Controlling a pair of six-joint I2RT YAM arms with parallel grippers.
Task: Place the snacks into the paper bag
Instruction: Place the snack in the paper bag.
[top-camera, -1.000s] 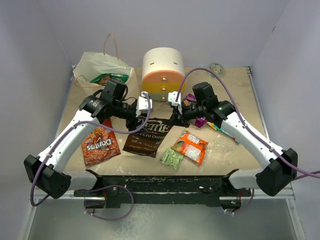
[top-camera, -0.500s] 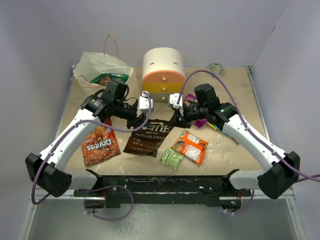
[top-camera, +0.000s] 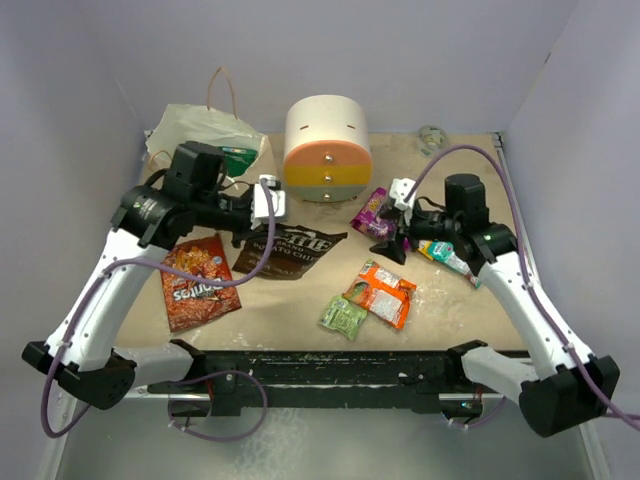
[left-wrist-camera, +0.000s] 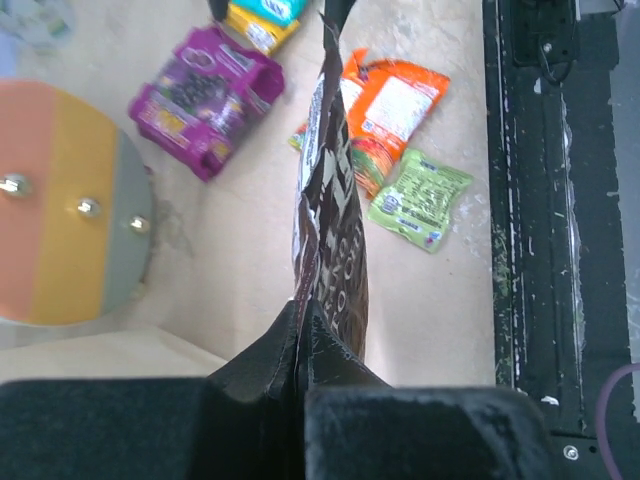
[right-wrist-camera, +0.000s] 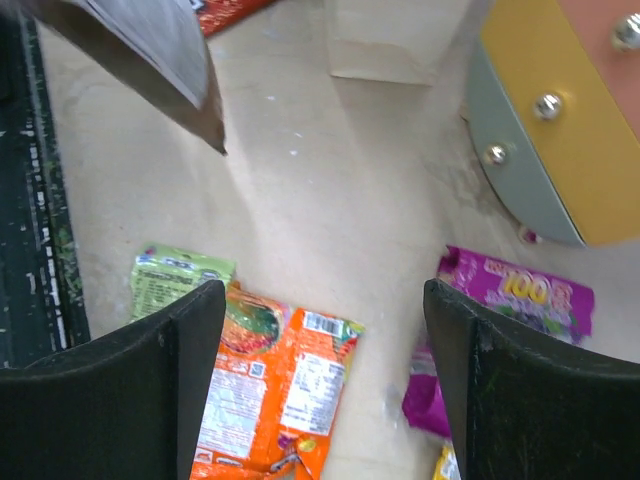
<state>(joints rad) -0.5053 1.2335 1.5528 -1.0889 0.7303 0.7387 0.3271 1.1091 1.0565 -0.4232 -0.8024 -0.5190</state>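
Left fingers (left-wrist-camera: 255, 365) are seen at bottom centre of the frame, pressed together on the near end of the brown chip bag (left-wrist-camera: 335, 250). The bag is viewed edge-on and runs up the middle to the top edge. On the bench (left-wrist-camera: 230, 260), a purple packet (left-wrist-camera: 205, 100) is noted upper left. An orange packet (left-wrist-camera: 395, 100) is recorded right of the bag, with a lime-green packet (left-wrist-camera: 420, 198) just below it. A round container (left-wrist-camera: 60, 210) with orange, yellow and grey fronts is seen at the left edge.
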